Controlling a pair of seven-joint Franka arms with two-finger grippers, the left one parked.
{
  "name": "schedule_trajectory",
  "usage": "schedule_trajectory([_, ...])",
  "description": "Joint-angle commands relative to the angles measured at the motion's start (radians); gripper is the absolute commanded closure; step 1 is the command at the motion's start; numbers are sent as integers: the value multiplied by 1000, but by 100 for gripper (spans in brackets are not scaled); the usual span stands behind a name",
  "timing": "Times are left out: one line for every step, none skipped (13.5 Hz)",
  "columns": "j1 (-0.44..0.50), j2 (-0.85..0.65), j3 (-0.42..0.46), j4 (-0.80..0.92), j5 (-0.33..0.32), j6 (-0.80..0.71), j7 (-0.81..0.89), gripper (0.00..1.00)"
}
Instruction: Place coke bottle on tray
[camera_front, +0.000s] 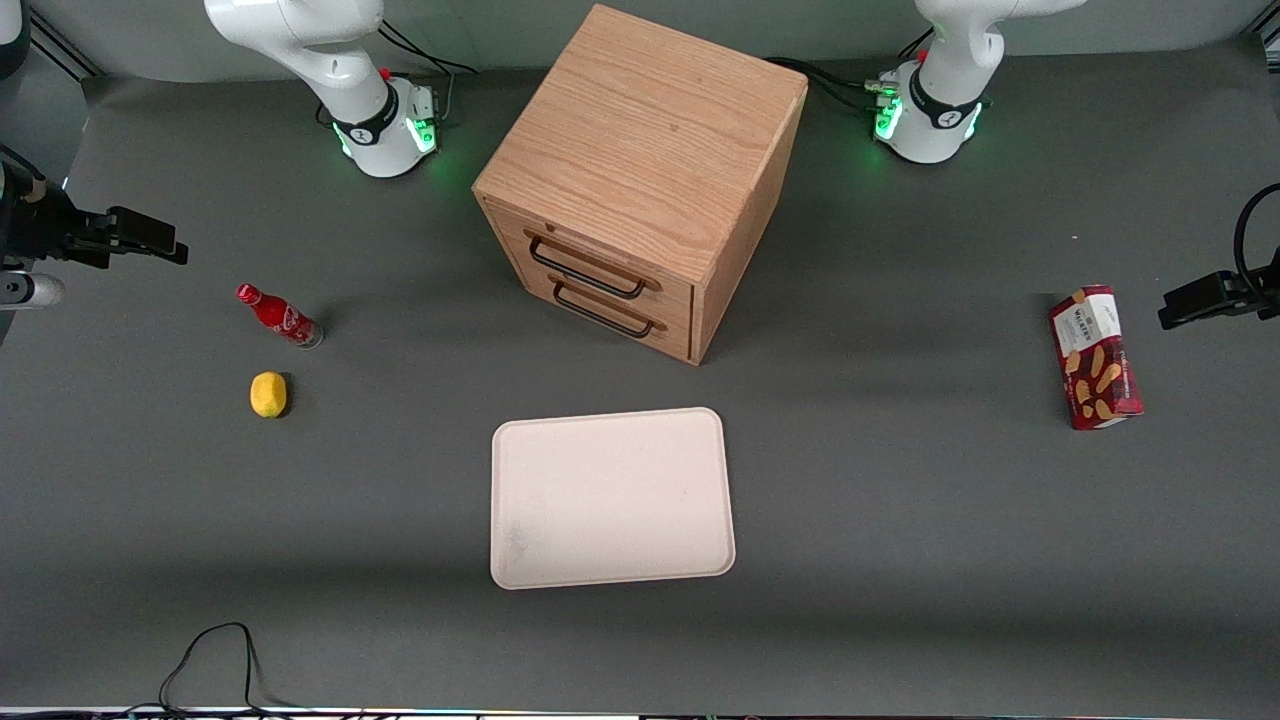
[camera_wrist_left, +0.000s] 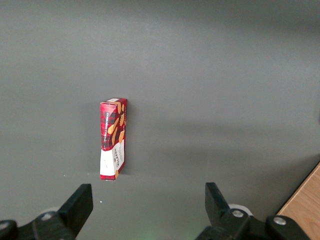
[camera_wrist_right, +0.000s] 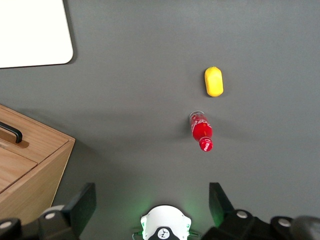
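The coke bottle (camera_front: 280, 318) is small, slim and red with a red cap. It stands on the grey table toward the working arm's end, and it also shows in the right wrist view (camera_wrist_right: 201, 131). The cream-beige tray (camera_front: 610, 497) lies flat in the middle of the table, nearer the front camera than the cabinet, with nothing on it. One corner of the tray shows in the right wrist view (camera_wrist_right: 30, 30). My gripper (camera_front: 150, 238) hangs high above the table at the working arm's end. It is open, holds nothing, and is well apart from the bottle (camera_wrist_right: 152, 192).
A yellow lemon (camera_front: 268, 393) lies beside the bottle, nearer the front camera, and also shows in the right wrist view (camera_wrist_right: 213, 81). A wooden drawer cabinet (camera_front: 640, 170) stands mid-table with both drawers closed. A red snack box (camera_front: 1095, 357) lies toward the parked arm's end.
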Motion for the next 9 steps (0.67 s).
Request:
schedule_trajectory([-13,-1,8,9,14,-14,-7,0])
schedule_trajectory([-13,-1,8,10,17,-14,-7,0])
schedule_trajectory([-13,-1,8,10,19,-14,-10,0])
schedule_trajectory([-13,-1,8,12,19,-14,-23,0])
schedule_trajectory([-15,0,8,18,17,-14,-24,0])
schedule_trajectory([-15,8,8,29,17,-14,-23,0])
schedule_trajectory([-13,14,8,32,17,-14,-17,0])
schedule_trajectory([-9,19,8,32,19,-14,-10,0])
schedule_trajectory([-6,20,8,30,17,-14,-10,0])
